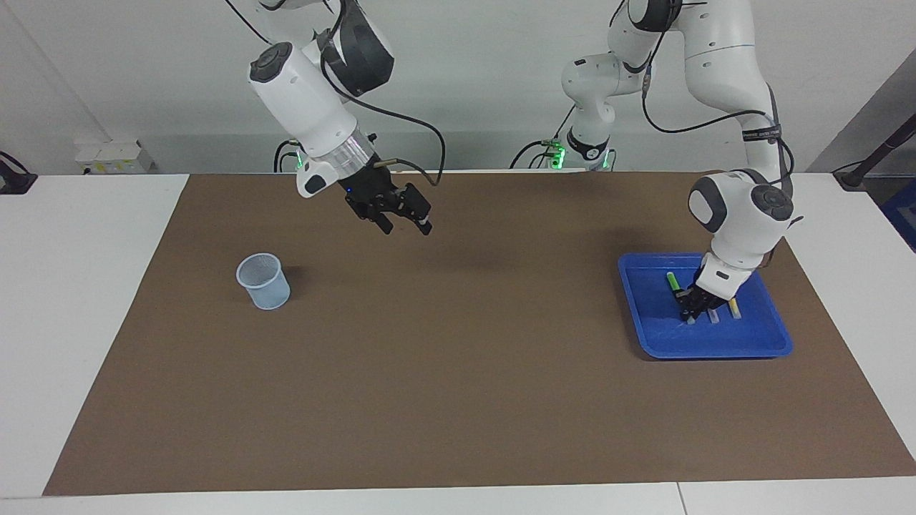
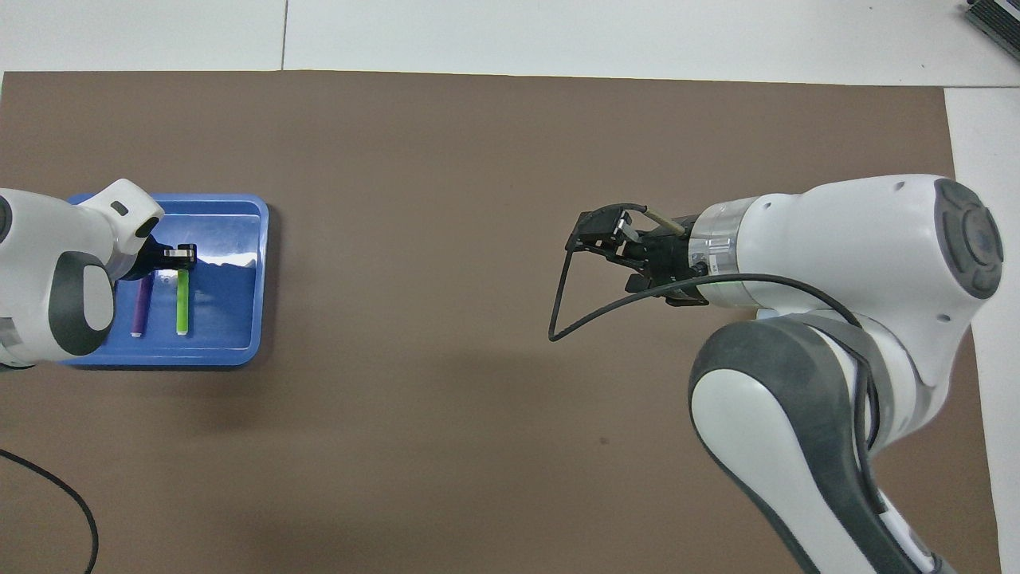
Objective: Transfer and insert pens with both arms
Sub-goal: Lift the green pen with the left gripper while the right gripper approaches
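Three pens lie side by side in a blue tray point(image 1: 715, 352) at the left arm's end of the table. The green pen point(image 1: 673, 280) and the yellow pen point(image 1: 734, 308) show in the facing view. The green pen point(image 2: 182, 303) and the purple pen point(image 2: 141, 307) show in the overhead view, where the tray's rim point(image 2: 264, 279) also shows; the yellow one is hidden under the left arm there. My left gripper point(image 1: 696, 309) is down in the tray at the green pen's whitish end, also seen from overhead point(image 2: 174, 257). My right gripper point(image 1: 406, 223) is open and empty, up over the mat's middle point(image 2: 602, 251).
A pale blue mesh cup point(image 1: 264, 280) stands upright on the brown mat point(image 1: 458, 400) toward the right arm's end; the right arm hides it in the overhead view. White table surface surrounds the mat.
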Available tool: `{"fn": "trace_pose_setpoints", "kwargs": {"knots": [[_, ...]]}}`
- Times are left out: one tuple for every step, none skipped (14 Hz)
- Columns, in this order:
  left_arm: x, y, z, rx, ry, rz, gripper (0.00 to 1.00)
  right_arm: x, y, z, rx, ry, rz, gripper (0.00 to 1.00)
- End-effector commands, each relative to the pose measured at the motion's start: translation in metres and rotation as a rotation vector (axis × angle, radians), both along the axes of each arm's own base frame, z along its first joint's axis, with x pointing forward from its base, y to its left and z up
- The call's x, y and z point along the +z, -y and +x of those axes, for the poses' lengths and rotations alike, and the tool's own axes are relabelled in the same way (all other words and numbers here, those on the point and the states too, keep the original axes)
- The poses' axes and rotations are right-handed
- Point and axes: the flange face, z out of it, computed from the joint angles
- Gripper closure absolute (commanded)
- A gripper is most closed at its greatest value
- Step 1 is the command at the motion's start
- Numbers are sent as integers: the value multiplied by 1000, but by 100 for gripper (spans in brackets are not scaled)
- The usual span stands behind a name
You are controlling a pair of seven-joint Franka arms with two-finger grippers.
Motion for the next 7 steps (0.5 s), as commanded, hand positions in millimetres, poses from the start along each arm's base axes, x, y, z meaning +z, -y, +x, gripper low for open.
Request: {"fn": "trace_pose_setpoints", "kwargs": {"knots": [[35,8,8,54,-29,-18,100,-7,-13,-3,-39,-4,30,0],[47,12,9,78,-34,-20,100,-11,-14,-3,-40,-6,28,0],[56,20,9,101,-38,-23,100,-14,-20,-5,-29,-10,26,0],[66,26,9,143,-29,-33,100,-17,-21,-6,-30,-12,24,0],[74,30,8,211,-21,-66,100,-17,-21,-6,-35,-3,26,0],[85,37,7,278,-7,-108,100,-16,-22,-5,-48,1,30,0],[96,38,6,343,4,-136,100,-16,-22,-5,-59,-2,32,0]]}}
